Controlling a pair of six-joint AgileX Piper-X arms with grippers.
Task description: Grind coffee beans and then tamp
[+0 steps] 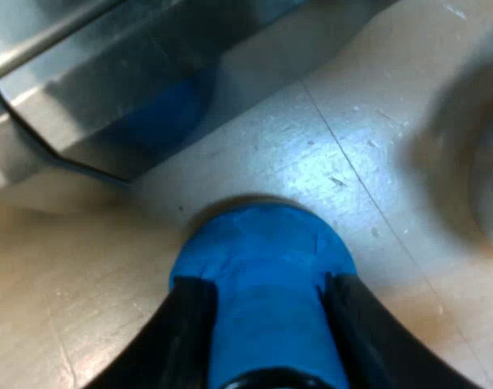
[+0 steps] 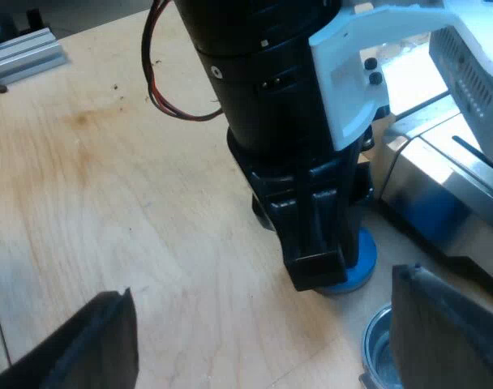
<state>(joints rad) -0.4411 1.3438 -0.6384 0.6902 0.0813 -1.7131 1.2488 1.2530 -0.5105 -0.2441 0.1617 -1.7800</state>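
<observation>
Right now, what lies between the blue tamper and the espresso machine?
Nothing but bare tabletop, seen in the left wrist view; blue tamper and espresso machine stand apart.

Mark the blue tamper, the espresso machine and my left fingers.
blue tamper [image 1: 263,267], left wrist view, blue body.
espresso machine [image 2: 425,178], right wrist view, steel base.
left fingers [image 1: 186,332], left wrist view, one finger's side.
</observation>
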